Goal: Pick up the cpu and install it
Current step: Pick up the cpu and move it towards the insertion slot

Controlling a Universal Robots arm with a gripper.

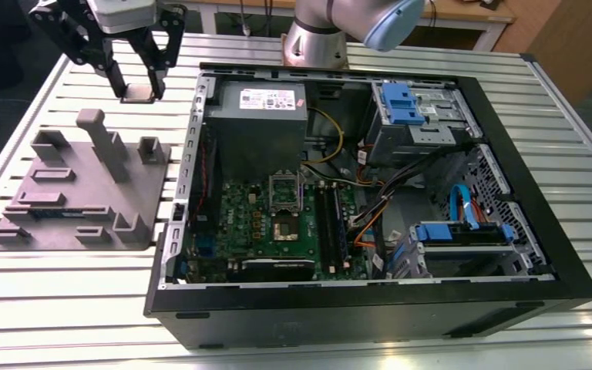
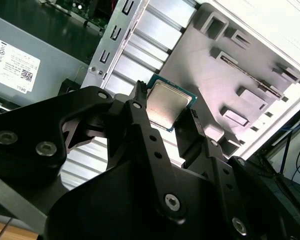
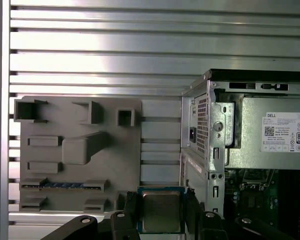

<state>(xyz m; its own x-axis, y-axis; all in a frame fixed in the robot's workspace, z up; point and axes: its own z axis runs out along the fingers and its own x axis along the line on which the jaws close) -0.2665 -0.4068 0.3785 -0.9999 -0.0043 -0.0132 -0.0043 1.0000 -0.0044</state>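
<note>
The cpu (image 2: 166,104) is a small square chip with a shiny silver top and a green rim. My gripper (image 2: 165,114) is shut on it, one black finger (image 2: 140,115) on each of two opposite edges. In the first wrist view the cpu (image 3: 161,212) hangs above the slatted table between the grey fixture and the computer case. In the exterior view my gripper (image 1: 139,89) holds the cpu (image 1: 139,95) high at the back, toward the exterior view's left, beside the case's outer wall. The motherboard's socket (image 1: 284,205) lies open inside the case.
The open black computer case (image 1: 173,254) lies on the aluminium table (image 1: 59,308), with a grey power supply (image 1: 260,116), cables and blue drive bays (image 1: 409,104) inside. A grey fixture plate (image 1: 80,193) with upright posts sits at the exterior view's left. The arm's base (image 1: 317,42) stands behind the case.
</note>
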